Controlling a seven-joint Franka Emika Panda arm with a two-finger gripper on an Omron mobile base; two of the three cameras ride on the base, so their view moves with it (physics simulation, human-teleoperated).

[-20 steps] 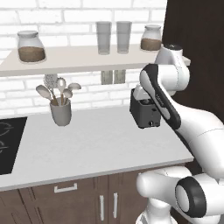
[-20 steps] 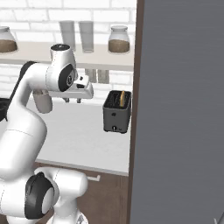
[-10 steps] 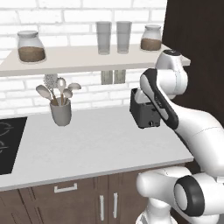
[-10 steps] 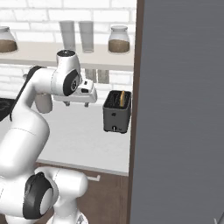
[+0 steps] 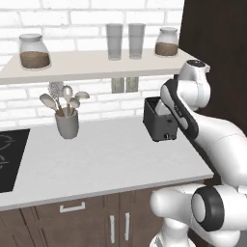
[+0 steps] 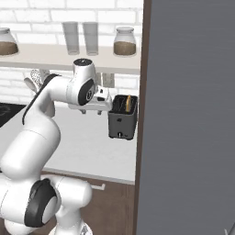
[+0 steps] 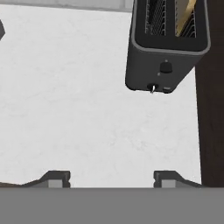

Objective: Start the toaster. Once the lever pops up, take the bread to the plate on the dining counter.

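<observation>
Black toaster (image 7: 164, 52), white brick wall (image 5: 72, 14)

Matt black toaster (image 7: 162, 65), smooth pale stone-like worktop (image 5: 106, 159), dark wood cabinets (image 5: 82, 226), clear glass jars (image 5: 34, 50)

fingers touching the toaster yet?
No. In the hand view both fingers stand apart over bare counter, with the toaster well ahead of them.

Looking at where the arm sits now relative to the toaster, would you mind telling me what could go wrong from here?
1. The gripper hangs open above the grey worktop, off to the side of the toaster; the small lever sits on the upper part of its front, so a slightly off approach might miss it.
2. The toaster stands right beside the dark tall panel, so the hand could brush it.
3. A sideways push might slide the toaster.
</observation>
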